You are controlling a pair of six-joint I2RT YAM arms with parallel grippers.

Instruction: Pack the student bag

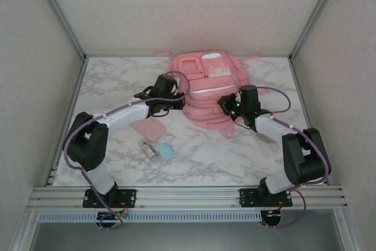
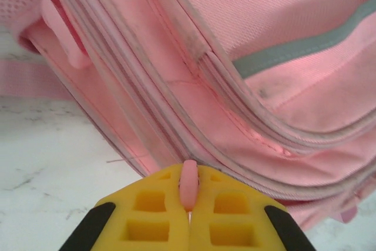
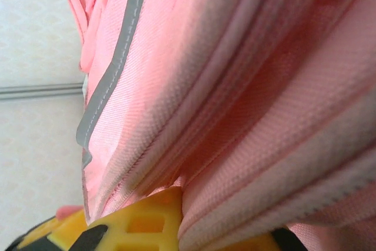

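The student bag is a large pink backpack lying at the back middle of the table, front pockets up. My left gripper is at the bag's left lower side. In the left wrist view it is shut on a small pink zipper pull beside the rows of zip seams. My right gripper presses into the bag's right lower side. In the right wrist view its yellow fingers are closed on a fold of the bag's fabric along a zip line.
A small flat pink pouch lies on the marble table near the left arm. Closer to the front lie a light blue object and a small stick-shaped item. Walls enclose the table on the left, right and back.
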